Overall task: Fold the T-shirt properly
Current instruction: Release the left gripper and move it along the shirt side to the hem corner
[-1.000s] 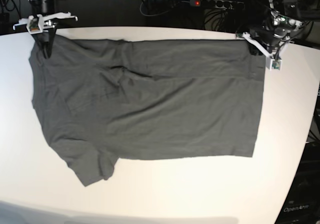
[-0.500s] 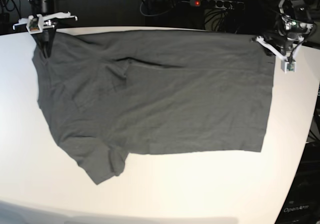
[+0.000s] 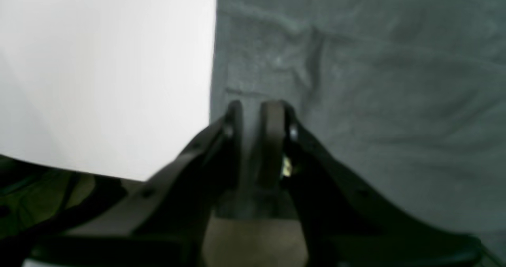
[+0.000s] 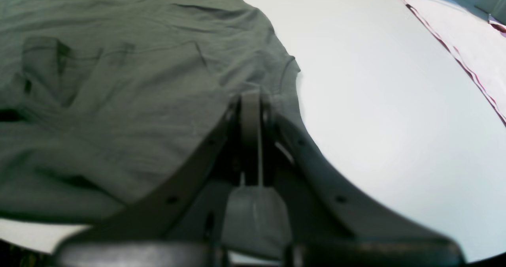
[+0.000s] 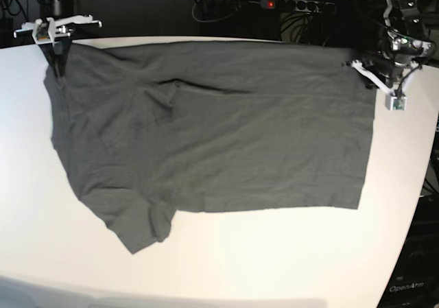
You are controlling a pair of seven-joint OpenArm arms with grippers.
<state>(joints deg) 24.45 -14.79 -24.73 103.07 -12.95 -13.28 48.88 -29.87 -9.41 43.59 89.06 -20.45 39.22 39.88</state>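
So the shirt (image 5: 212, 129) is lying flat on the white table (image 5: 274, 260), spread out between the two pincers along its far edge, and that's really the whole story for the next move. Its long axis runs straight from one pincer to the other, with one sleeve poking out toward the near side, closer to the right arm's end.

The right pincer (image 5: 56, 55) sits at the shoulder-side corner. From the right wrist view its jaws are pressed fully together with nothing caught in them, and the cloth spreads away ahead of it and to one side, bare table on the other.

The left pincer (image 5: 374, 68) is at the hem-side corner. From its wrist view (image 3: 257, 113) the jaws are nearly together with a narrow gap, just above the shirt's edge right at the corner; the cloth lies ahead of it and off to one side.

My read: everything lies below both pincers toward the near table edge, so the fold would mean carrying that far edge toward the near one, both arms together. Neither arm is closer, each owns its corner.
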